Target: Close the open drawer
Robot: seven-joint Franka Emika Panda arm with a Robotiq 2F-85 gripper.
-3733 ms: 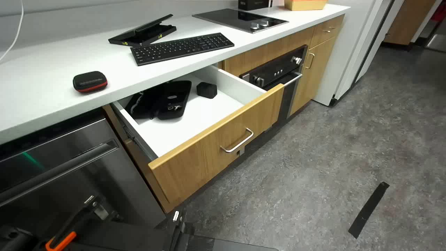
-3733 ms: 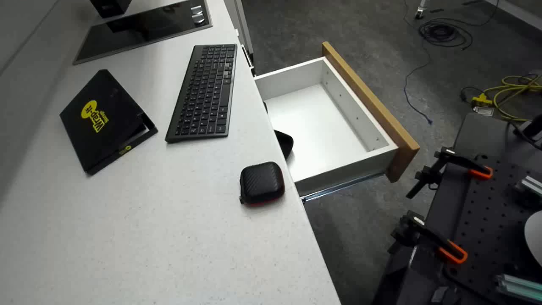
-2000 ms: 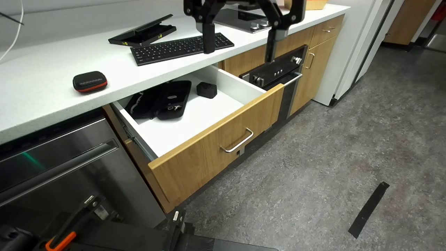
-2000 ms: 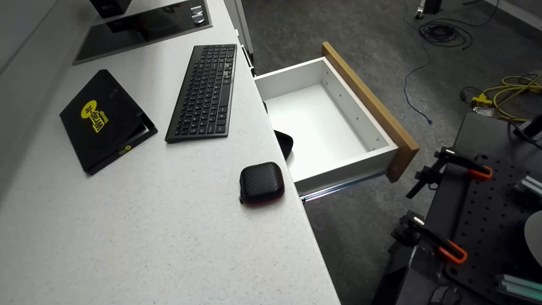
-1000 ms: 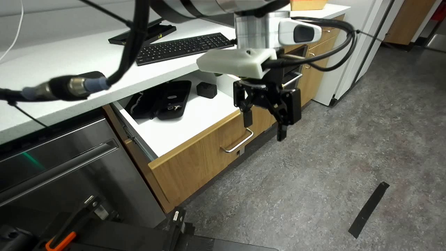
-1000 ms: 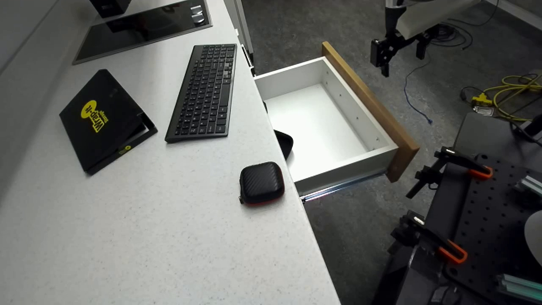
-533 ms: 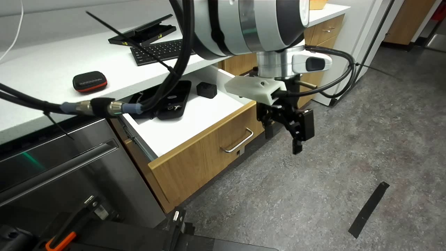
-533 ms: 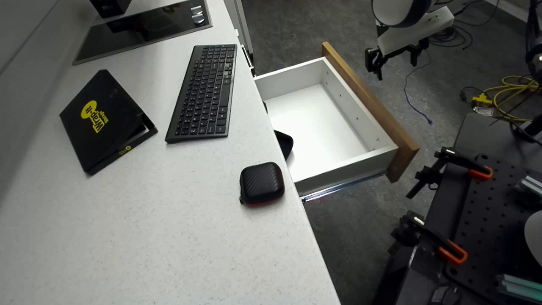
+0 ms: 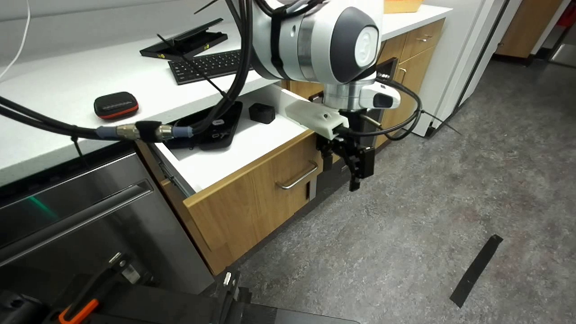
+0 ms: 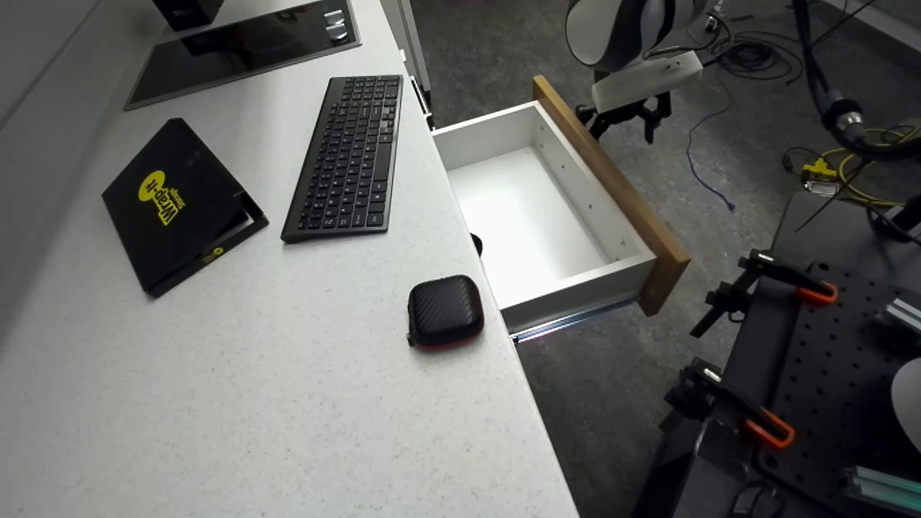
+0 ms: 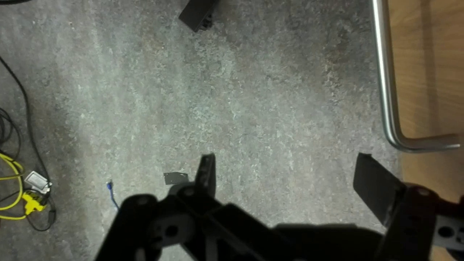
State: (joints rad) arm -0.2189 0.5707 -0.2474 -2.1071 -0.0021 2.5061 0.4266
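The claw [image 11: 285,163] is blurred, the counter [image 10: 324,403] bright.

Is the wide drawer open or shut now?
Open: in both exterior views the drawer juts out past the countertop, its white interior showing.

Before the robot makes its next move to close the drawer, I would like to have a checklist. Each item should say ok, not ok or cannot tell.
1. Claw holds nothing: ok, its fingers are apart with floor between.
2. Handle not caught: ok, not between the fingers in the wrist view.
3. Claw outside the drawer: ok, in both exterior views.
4. Claw centred on the front: not ok, nearer one end.
5. Claw touching the front: cannot tell, any contact is hidden.
6. Case and box in the drawer low enough to pass under the counter: ok, both lie below the drawer's rim.
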